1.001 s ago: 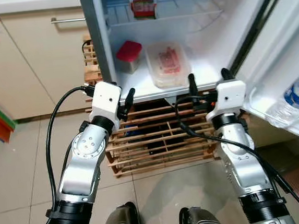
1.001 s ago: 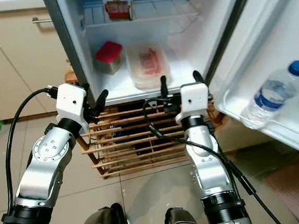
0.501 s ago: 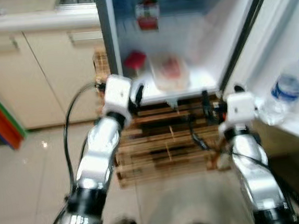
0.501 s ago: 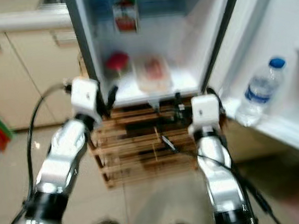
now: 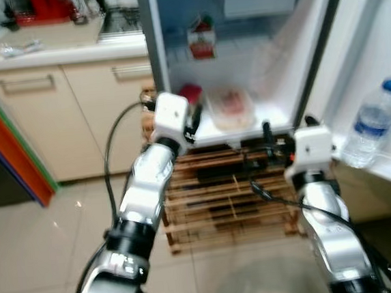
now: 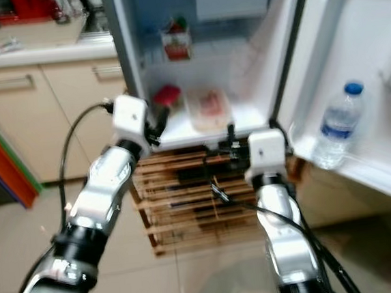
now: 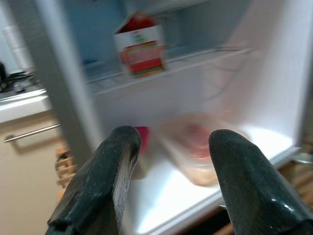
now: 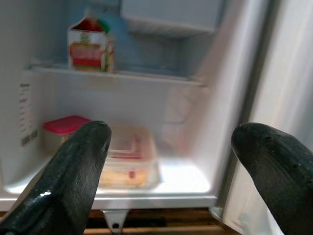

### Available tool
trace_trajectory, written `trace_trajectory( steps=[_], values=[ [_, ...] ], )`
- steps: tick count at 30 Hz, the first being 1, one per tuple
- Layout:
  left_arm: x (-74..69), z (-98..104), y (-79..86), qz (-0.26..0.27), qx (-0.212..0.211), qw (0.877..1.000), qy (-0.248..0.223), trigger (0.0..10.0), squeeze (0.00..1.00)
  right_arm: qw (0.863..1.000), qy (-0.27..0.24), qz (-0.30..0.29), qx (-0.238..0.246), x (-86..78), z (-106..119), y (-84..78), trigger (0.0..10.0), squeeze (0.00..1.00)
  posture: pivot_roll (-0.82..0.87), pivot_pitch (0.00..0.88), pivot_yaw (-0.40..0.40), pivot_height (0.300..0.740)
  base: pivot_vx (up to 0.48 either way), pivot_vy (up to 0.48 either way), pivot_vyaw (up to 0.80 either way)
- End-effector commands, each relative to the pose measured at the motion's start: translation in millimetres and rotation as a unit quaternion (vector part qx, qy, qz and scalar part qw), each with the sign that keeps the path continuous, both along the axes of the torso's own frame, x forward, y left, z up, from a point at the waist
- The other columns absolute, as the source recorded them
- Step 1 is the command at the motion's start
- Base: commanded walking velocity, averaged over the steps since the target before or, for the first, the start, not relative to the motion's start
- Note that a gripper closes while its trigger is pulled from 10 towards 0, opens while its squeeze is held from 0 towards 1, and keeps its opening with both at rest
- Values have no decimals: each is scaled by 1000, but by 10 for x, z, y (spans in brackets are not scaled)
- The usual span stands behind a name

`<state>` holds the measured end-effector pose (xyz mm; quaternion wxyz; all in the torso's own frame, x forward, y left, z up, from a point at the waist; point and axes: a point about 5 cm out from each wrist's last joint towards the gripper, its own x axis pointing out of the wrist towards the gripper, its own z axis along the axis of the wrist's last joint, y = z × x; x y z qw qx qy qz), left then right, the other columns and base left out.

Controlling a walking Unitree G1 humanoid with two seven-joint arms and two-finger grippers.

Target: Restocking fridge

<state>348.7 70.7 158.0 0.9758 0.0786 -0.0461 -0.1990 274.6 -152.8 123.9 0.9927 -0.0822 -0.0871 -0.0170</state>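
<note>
The fridge (image 5: 243, 67) stands open before me. A red and white carton (image 5: 201, 40) stands on its upper shelf. On the bottom shelf, a red-lidded tub (image 5: 191, 93) sits beside a clear box of meat (image 5: 231, 106). A water bottle (image 5: 372, 124) rests in the door shelf. My left gripper (image 5: 194, 114) is open and empty at the bottom shelf's front left edge, near the tub. My right gripper (image 5: 287, 126) is open and empty just below that shelf's front right edge. The left wrist view looks between its fingers (image 7: 115, 171) at the tub and the clear box.
A wooden slatted rack (image 5: 221, 199) stands under the fridge, right behind my grippers. The open fridge door (image 5: 385, 41) hems in the right side. Cream cabinets (image 5: 76, 109) and a counter with dishes lie to the left, with a red and blue object (image 5: 14, 152) beside them.
The camera has lifted and drawn back, bringing the counter and more of the fridge into sight. My left arm now reaches further forward to the bottom shelf. Both grippers stay open and empty.
</note>
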Motion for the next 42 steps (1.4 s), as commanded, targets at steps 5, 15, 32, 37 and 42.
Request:
trace_trajectory(
  steps=[5, 15, 32, 37, 42],
  values=[
    [67, -22, 121, 12, 10, 1000, 2, 10000, 0, 1000, 2, 14, 1, 20, 23, 85, 10000, 0, -134, 12, 11, 725, 480, 0, 0],
    [-28, 201, 37, -41, 5, 998, -56, 10000, 0, 998, 39, 3, 52, 37, -102, 119, 10000, 0, -106, 52, 20, 725, 96, 0, 0],
    [-264, 69, 202, -149, 88, 985, 20, 10000, 0, 994, 71, 49, 62, 190, -180, 497, 10000, 0, 51, 312, 115, 725, 0, 0, 0],
    [-404, 89, 297, -155, 88, 984, 31, 10000, 0, 992, 79, 61, 81, 213, -185, 663, 10000, 0, 77, 350, 144, 725, 0, 0, 0],
    [-525, 105, 339, -151, 73, 985, 36, 10000, 0, 990, 67, 65, 106, 279, -89, 793, 10000, 0, 83, 367, 146, 725, 0, 0, 0]
  ],
)
